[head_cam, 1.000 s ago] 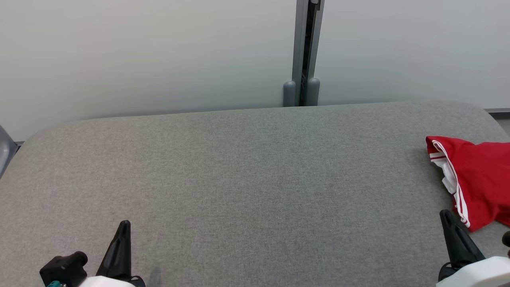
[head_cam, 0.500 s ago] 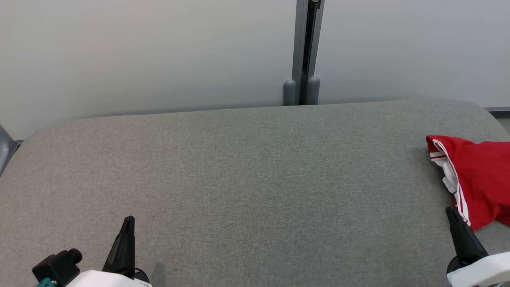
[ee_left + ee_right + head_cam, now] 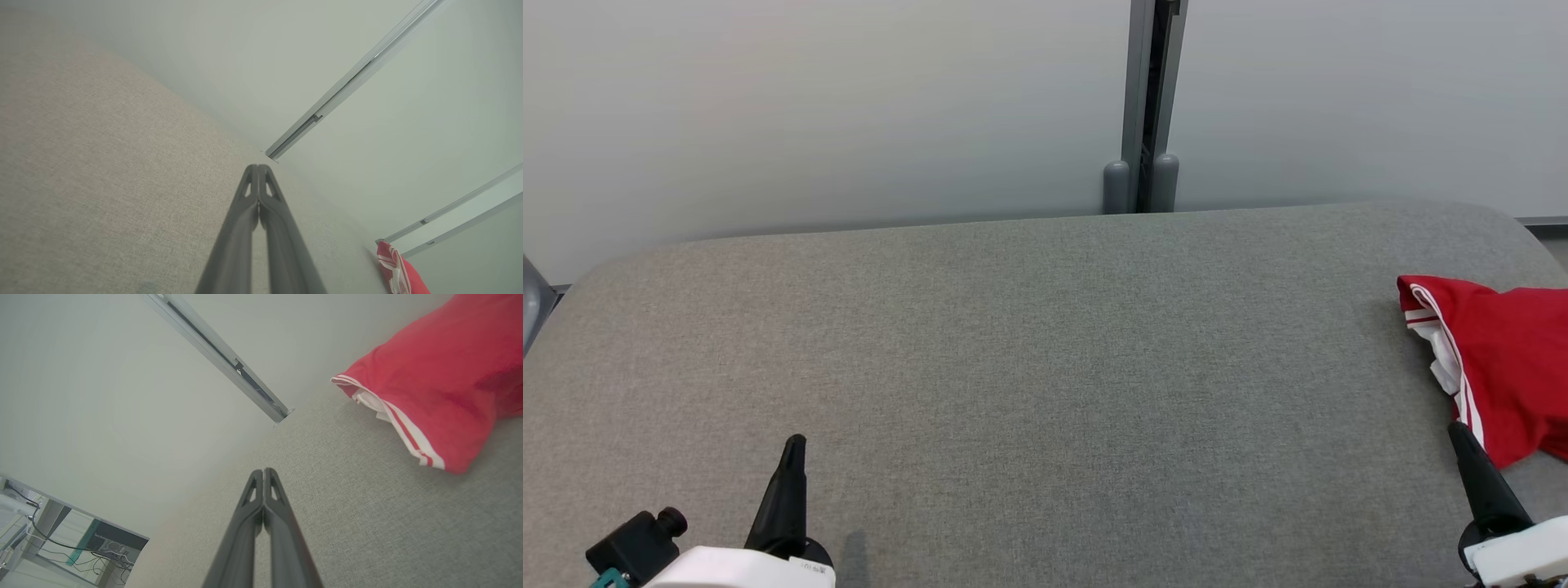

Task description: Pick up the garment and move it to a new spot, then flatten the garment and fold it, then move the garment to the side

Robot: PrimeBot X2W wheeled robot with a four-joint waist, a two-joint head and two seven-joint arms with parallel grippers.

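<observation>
- Work surface: grey fabric-covered table [image 3: 1045, 343] with rounded corners. Behind it is a pale wall split by a grey vertical post [image 3: 1147, 106].
- Red garment [image 3: 1503, 359] lies at the robot's far right on the table, crumpled, and the head view's right border cuts it off.
- Its open edge, trimmed with white stripes [image 3: 1450, 359] and showing a white lining, faces the robot's left, toward the table's middle.
- That striped edge runs from the far side toward the near side, with the near end drifting slightly rightward.
- The visible bulk stretches rightward from this edge. The full long axis cannot be told, as the far end is out of frame.
- Right gripper [image 3: 1458, 429]: the right wrist view shows its fingers [image 3: 263, 470] pressed together with nothing between them. The garment [image 3: 429, 388] lies ahead and to that view's right, apart from the tips, with bare grey cloth between.
- Left gripper [image 3: 795, 445] is at the lower left, over bare table and well apart from the garment. The left wrist view shows the fingers [image 3: 258, 167] clenched tip to tip, gripping nothing, with the garment [image 3: 398, 269] small at the lower right.
- A desk with cables [image 3: 61, 547] sits at the lower left of the right wrist view.
</observation>
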